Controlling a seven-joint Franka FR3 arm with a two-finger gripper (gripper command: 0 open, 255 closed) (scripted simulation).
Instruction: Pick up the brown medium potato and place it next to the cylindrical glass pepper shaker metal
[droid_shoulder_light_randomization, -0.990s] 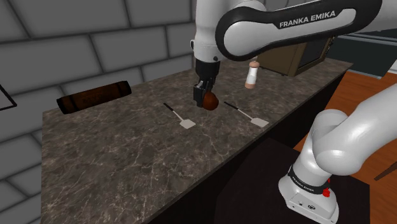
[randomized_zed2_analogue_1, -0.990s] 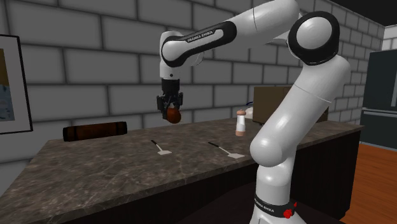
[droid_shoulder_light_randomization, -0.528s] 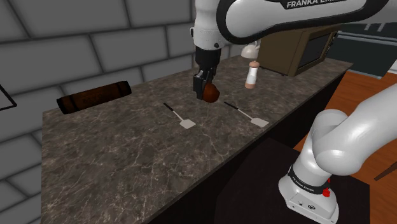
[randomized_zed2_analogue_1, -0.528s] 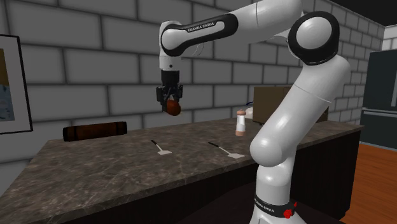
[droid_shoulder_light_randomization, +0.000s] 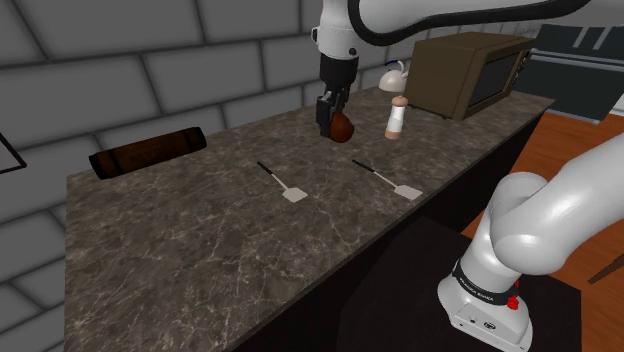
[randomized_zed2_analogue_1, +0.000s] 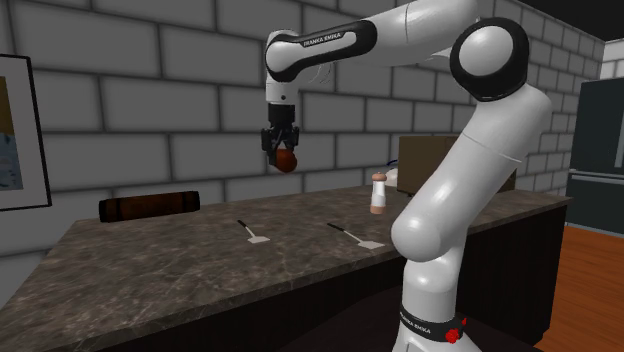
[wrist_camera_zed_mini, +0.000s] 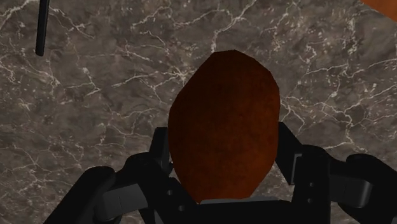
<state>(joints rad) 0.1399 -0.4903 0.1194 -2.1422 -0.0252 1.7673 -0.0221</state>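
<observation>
A reddish-brown potato (droid_shoulder_light_randomization: 342, 127) (randomized_zed2_analogue_1: 286, 160) (wrist_camera_zed_mini: 224, 124) hangs high over the dark marble counter (droid_shoulder_light_randomization: 200, 240), clasped between the black fingers of my gripper (droid_shoulder_light_randomization: 336, 120) (randomized_zed2_analogue_1: 282, 152) (wrist_camera_zed_mini: 222, 167), which is shut on it. The pepper shaker (droid_shoulder_light_randomization: 396, 119) (randomized_zed2_analogue_1: 378, 194), a pale cylinder with a brownish top, stands upright on the counter to the shoulder view's right of the potato, some way off and lower. In the wrist view the potato hides most of the space between the fingers, with marble beneath.
Two small spatulas (droid_shoulder_light_randomization: 282, 183) (droid_shoulder_light_randomization: 390, 181) lie on the counter. A dark brown log-like cylinder (droid_shoulder_light_randomization: 147, 152) rests by the brick wall. A brown microwave (droid_shoulder_light_randomization: 470, 72) and a white kettle (droid_shoulder_light_randomization: 393, 78) stand behind the shaker.
The gripper has risen and moved toward the shoulder view's right, closer to the shaker, carrying the potato. Its hold has stayed the same.
</observation>
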